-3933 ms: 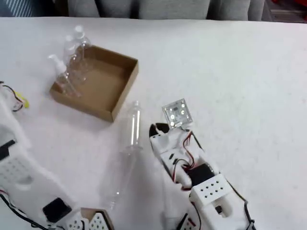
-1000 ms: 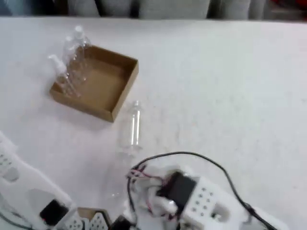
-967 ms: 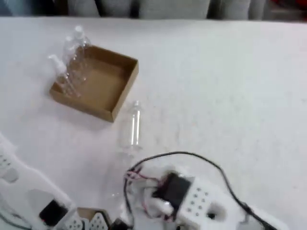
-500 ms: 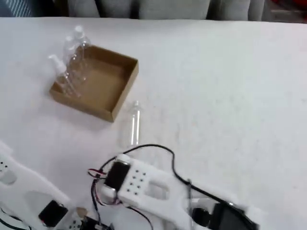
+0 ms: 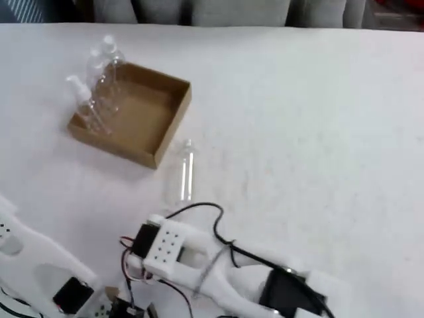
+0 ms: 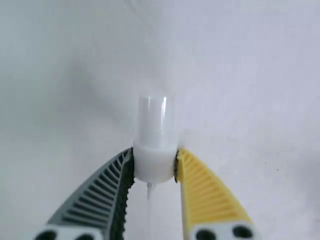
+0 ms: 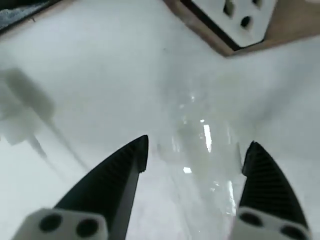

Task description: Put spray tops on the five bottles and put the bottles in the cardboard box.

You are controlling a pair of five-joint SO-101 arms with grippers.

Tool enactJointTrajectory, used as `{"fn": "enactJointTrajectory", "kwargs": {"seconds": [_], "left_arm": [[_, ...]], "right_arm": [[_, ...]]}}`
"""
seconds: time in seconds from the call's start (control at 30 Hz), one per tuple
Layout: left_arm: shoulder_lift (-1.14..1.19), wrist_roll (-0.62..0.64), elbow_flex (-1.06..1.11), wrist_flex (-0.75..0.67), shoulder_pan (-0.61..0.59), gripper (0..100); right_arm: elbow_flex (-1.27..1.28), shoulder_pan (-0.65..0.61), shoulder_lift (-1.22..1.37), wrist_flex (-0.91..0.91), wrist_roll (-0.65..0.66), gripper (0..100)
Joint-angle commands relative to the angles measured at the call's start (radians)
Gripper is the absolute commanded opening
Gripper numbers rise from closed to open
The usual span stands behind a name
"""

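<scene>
My left gripper [image 6: 154, 161] is shut on a white spray top [image 6: 152, 125], whose thin dip tube hangs below the fingers. My right gripper [image 7: 197, 145] is open low over the table, and a clear bottle [image 7: 205, 165] lies between its black fingers [image 7: 117, 172]. The held spray top [image 7: 22, 117] shows beside that bottle in the right wrist view. In the high view the right arm [image 5: 172, 245] stretches across the table's front edge and covers that spot. A slim clear bottle [image 5: 186, 169] lies beside the cardboard box [image 5: 169, 122]. Capped bottles [image 5: 99, 83] stand at the box's left wall.
The left arm's white body [image 5: 33, 262] takes up the front left corner; part of it [image 7: 240, 17] shows beyond the bottle in the right wrist view. The right arm's black cable [image 5: 199, 209] loops up near the slim bottle. White table [image 5: 311, 119] spreads to the right.
The right arm has swung left along the front of the table, from the middle to beside the left arm, and now covers the lower bottle. Box and bottles have not moved.
</scene>
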Motion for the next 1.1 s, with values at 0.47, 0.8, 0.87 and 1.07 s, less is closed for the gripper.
{"fn": "enactJointTrajectory", "kwargs": {"seconds": [0.47, 0.8, 0.87, 1.07], "left_arm": [[-0.087, -0.012, -0.052, -0.035, -0.010, 2], [-0.179, 0.031, -0.149, 0.012, 0.047, 2], [-0.228, 0.061, -0.161, 0.012, 0.064, 2], [-0.433, 0.086, -0.054, 0.014, 0.157, 2]], "right_arm": [[-0.226, 0.019, 0.102, 0.097, -0.071, 1.7], [-0.454, 0.091, -0.177, 0.254, -0.741, 1.7], [-0.451, 0.131, -0.257, 0.251, -0.848, 1.7], [-0.422, 0.274, -0.458, 0.200, -1.237, 1.7]]}}
